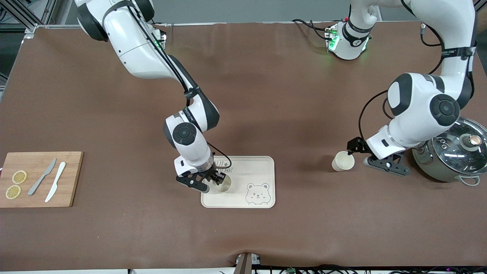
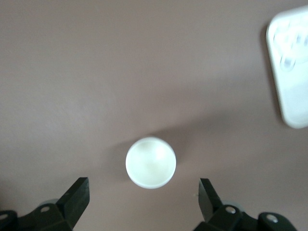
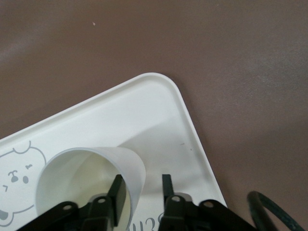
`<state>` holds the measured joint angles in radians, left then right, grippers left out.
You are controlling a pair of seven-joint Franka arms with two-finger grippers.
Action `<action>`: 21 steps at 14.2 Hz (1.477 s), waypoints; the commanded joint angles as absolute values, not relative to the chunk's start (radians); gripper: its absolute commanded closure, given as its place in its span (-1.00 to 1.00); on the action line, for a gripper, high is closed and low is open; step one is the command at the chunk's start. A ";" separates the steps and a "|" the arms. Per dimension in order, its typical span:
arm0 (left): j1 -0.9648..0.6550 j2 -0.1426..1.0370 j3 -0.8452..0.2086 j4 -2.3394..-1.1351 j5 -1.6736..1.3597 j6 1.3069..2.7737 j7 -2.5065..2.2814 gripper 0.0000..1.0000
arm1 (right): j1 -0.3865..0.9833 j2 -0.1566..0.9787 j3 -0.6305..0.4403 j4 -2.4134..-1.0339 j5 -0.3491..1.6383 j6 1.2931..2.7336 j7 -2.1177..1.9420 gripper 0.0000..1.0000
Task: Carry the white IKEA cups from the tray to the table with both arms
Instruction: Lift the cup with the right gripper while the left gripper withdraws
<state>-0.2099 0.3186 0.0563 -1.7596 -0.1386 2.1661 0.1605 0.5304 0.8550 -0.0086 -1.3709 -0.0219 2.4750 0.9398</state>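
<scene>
Two white jointed arms work above a table covered in a matte brown, leather-like mat (image 1: 266, 95). The right arm's black two-finger gripper (image 1: 220, 181) is down at a shallow cream rectangular tray with rounded corners (image 1: 262, 167), a smiling bear's face drawn in fine line on its smooth surface. Its fingers (image 3: 117, 192) are closing on the thin wall of one small off-white handleless cup (image 1: 224, 183), one finger inside the rim and one outside. The slightly tapered cup is at the tray's end toward the right arm; whether its base touches the tray cannot be told.

The second plain off-white round cup (image 1: 343, 161) stands upright on the bare mat, well apart from the tray toward the left arm's end of the table. The left arm's black gripper (image 1: 374, 161) is well above it; in the left wrist view its fingers (image 2: 77, 195) are spread wide, with the cup's circular cream mouth (image 2: 150, 162) between them and clear of both.

A grey-green metal pot with a domed glass lid (image 1: 454, 154) sits at the left arm's end. At the other end lies a flat wooden cutting board (image 1: 72, 179) carrying two lemon slices (image 1: 16, 184), a grey knife (image 1: 42, 176) and a white knife (image 1: 55, 181).
</scene>
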 commanded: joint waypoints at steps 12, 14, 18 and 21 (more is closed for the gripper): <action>-0.187 0.402 0.090 -1.258 -0.078 1.576 -0.023 -1.00 | 0.534 0.822 -0.020 -1.345 -0.089 2.424 0.965 1.00; -0.187 0.359 0.095 -1.258 -0.072 1.514 0.055 -1.00 | 0.509 0.789 -0.015 -1.310 -0.089 2.273 0.953 1.00; -0.143 0.257 0.065 -1.262 -0.081 1.465 0.055 -1.00 | 0.399 0.607 -0.005 -1.256 0.039 1.967 0.740 1.00; -0.098 0.173 0.029 -1.316 -0.083 1.427 0.049 -1.00 | 0.263 0.465 -0.009 -1.264 0.080 1.696 0.501 1.00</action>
